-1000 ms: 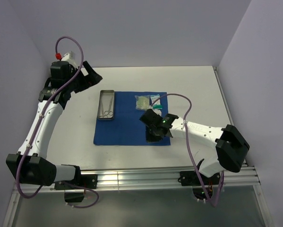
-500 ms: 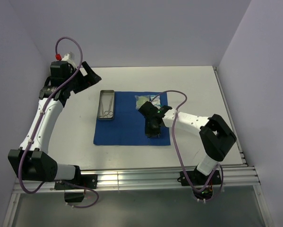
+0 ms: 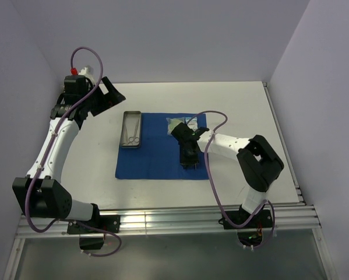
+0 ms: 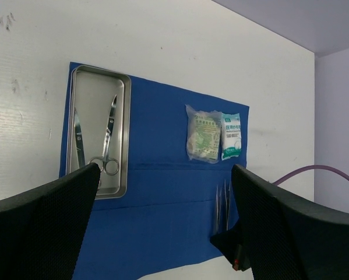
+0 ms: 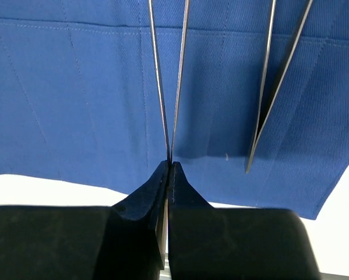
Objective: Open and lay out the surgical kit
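The royal-blue cloth lies open and flat on the table. The steel tray sits on its left edge and holds a pair of scissors and a slim metal tool. Two packets lie at the cloth's far right. My right gripper is low over the cloth's near right corner. It is shut on the joined end of one pair of tweezers. The second tweezers lie on the cloth just to the right. My left gripper is open and empty, held high to the left of the tray.
White table surrounds the cloth, with walls behind and at both sides. The right arm's purple cable loops over the cloth's right edge. The table's front rail runs along the near side.
The right arm's elbow has swung left and forward, turning the wrist, while its gripper stayed over the cloth's near right part. The left arm has hardly moved.
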Tool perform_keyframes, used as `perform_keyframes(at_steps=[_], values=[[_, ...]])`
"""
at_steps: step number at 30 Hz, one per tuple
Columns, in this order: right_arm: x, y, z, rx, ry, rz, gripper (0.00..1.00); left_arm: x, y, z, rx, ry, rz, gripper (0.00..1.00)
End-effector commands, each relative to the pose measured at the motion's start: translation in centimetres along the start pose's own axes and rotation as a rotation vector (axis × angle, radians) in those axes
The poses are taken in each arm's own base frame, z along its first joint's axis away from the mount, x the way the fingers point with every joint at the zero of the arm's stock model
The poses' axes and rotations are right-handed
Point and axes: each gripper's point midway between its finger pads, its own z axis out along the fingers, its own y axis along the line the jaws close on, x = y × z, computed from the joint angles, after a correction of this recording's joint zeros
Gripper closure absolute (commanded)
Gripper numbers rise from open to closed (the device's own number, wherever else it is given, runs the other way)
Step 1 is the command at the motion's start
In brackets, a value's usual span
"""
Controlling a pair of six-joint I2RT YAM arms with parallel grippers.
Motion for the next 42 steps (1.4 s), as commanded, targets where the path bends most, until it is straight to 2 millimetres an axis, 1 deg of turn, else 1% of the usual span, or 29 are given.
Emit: perform_keyframes(at_steps=[1,10,12,14,16,19,30,36,42], values=[[-1.3,0.7,-0.2,-0.018,-0.014,-0.004,1.0,-1.2,-1.2,-0.5,0.038,-0.021,-0.003,0.01],[-0.9,0.9,0.6,-0.018,0.009,0.002,1.0,-1.0,-1.1,-0.1,0.039,-0.003,-0.013,0.01],[-1.0,0.9,0.6,-0.018,0.009,0.002,0.97,-1.0,-1.0,-0.1,0.037,-0.002,-0.013,0.01],[-1.0,0.8,0.6,-0.011,0.007,0.002,0.91,-1.0,-1.0,-0.2,0.037,-0.004,-0.011,0.01],[-1.1,0.7,0.7,-0.004,0.004,0.001,0.89,-0.9,-1.0,-0.3,0.037,-0.004,-0.011,0.01],[-1.3,0.5,0.7,0.005,-0.003,0.003,0.89,-0.9,-0.9,-0.4,0.037,-0.009,-0.009,0.01],[-2.2,1.0,0.8,0.016,-0.014,0.0,0.89,-0.4,-0.7,-0.3,0.038,0.007,-0.01,0.01],[-2.0,1.0,0.9,0.018,-0.005,0.006,0.88,-0.3,-0.6,-0.3,0.032,0.008,-0.008,0.01],[-1.8,0.6,1.0,0.029,-0.005,0.01,0.86,-0.2,-0.2,-0.3,0.019,0.006,-0.006,0.01]])
